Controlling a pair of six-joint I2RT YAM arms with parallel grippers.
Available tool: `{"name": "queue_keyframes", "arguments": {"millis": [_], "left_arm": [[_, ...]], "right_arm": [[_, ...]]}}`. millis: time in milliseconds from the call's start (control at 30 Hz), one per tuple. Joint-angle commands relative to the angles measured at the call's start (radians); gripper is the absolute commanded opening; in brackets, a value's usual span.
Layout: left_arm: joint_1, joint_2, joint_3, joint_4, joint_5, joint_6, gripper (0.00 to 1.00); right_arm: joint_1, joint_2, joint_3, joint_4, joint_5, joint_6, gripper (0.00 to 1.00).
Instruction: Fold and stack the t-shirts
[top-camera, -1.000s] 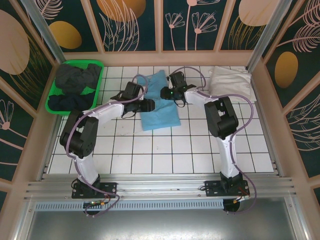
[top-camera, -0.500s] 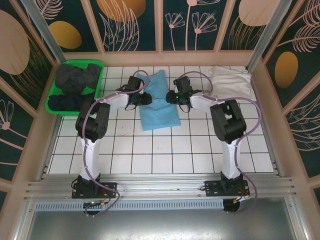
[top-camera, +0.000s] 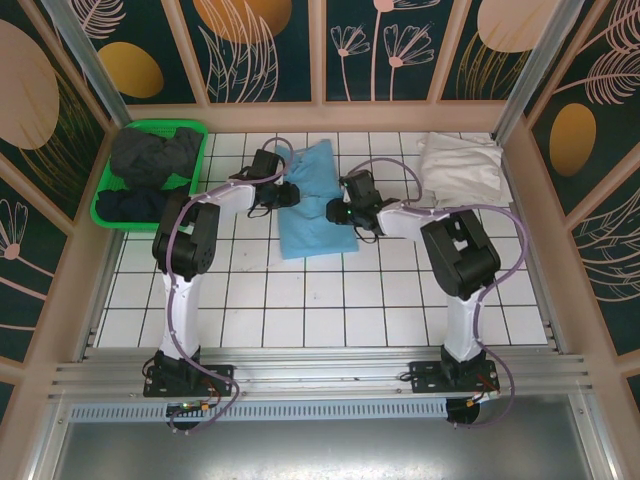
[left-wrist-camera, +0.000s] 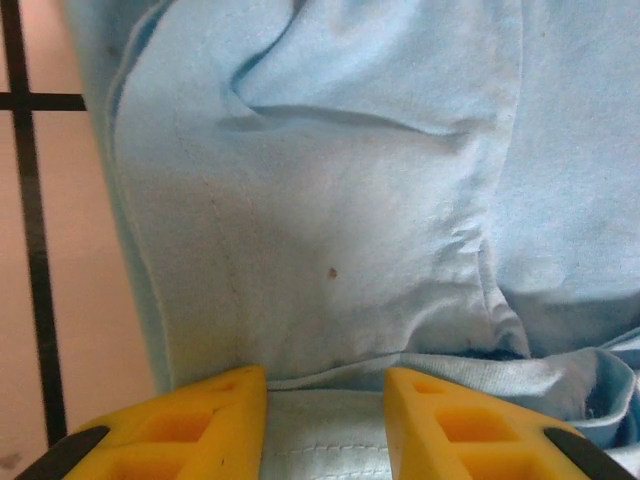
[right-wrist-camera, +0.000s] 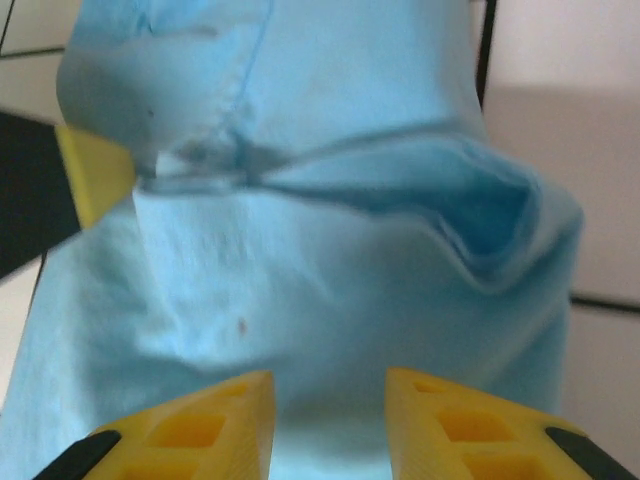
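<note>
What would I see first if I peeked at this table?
The sky-blue t-shirt in the middle of the white table, with the left pincer and right pincer reaching over it from either side. Next, the bright green basket of dark shirts at the far left.

Overhead camera looks down; wrist cameras closely share blue t-shirt.

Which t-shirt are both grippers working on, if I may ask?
The sky-blue cotton t-shirt mid-table; the white one lies back right, the dark ones in the green plastic basket.
</note>
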Motion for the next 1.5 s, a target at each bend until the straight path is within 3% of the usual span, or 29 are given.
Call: {"name": "queue_keyframes", "arguments": {"millis": [0,167,267,500,633,767,933,1133,1300,1467], "left_arm": [[0.009,-0.131,-0.055,-0.005,-0.033,-0.013,0.39],[-0.001,-0.298,-0.214,0.044,-0.06,-0.027,0.44],[-0.057,-0.359,-0.294,0.064,-0.079,-0.025,0.46],[-0.203,-0.324,-0.4,0.123,-0.041,-0.045,0.48],[-0.219,-0.305,-0.504,0.165,-0.038,-0.062,0.49],[-0.219,-0.287,-0.564,0.133,-0.103,-0.059,0.48],[-0.218,-0.321,-0.623,0.122,-0.144,-0.045,0.45],[-0.217,-0.402,-0.669,0.128,-0.116,-0.043,0.45],[-0.208,-0.503,-0.67,0.102,-0.107,-0.038,0.49],[-0.181,-0.548,-0.544,0.047,-0.161,-0.007,0.58]], "right_arm": [[-0.009,0.1,0.132,-0.062,0.02,-0.02,0.34],[-0.016,0.212,0.266,-0.157,0.038,-0.025,0.34],[-0.024,0.259,0.338,-0.18,0.035,-0.033,0.34],[-0.052,0.36,0.521,-0.199,0.019,-0.021,0.34],[-0.073,0.401,0.63,-0.229,-0.015,-0.005,0.33],[-0.078,0.365,0.671,-0.258,0.023,-0.022,0.33],[-0.065,0.215,0.503,-0.186,0.025,-0.024,0.34],[-0.001,0.034,0.124,-0.039,0.023,0.009,0.34],[0.071,-0.042,-0.124,0.04,0.037,0.071,0.3],[0.103,-0.1,-0.311,0.13,0.024,0.139,0.27]]}}
